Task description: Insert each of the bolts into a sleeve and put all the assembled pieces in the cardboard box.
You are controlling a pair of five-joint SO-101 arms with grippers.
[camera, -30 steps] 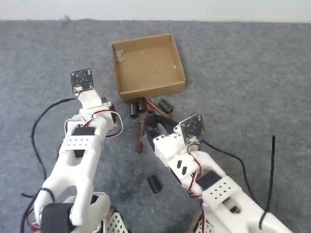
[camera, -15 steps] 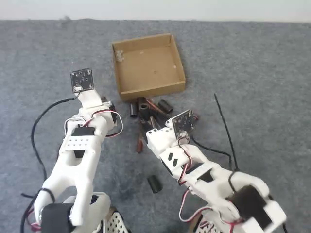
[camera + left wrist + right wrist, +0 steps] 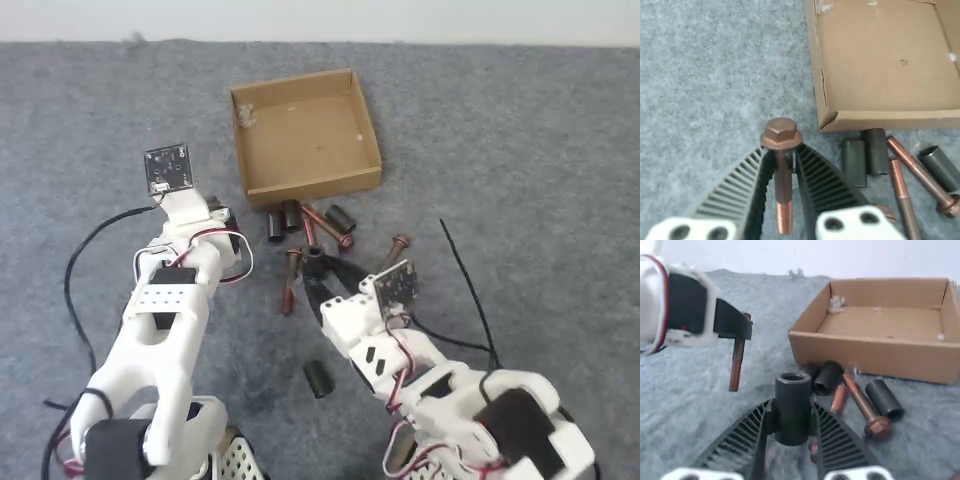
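The left hand pinches a copper-coloured hex-head metal bolt by its shank, near the brown cardboard box. The right hand pinches a black cylindrical sleeve upright. Both parts appear rigid and smooth; grip mid-body.

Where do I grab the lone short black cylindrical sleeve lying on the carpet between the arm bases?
Take the black cylindrical sleeve across its round middle, probably coming straight down from above. It lies on its side with room all round, so jaws can straddle its curved walls.
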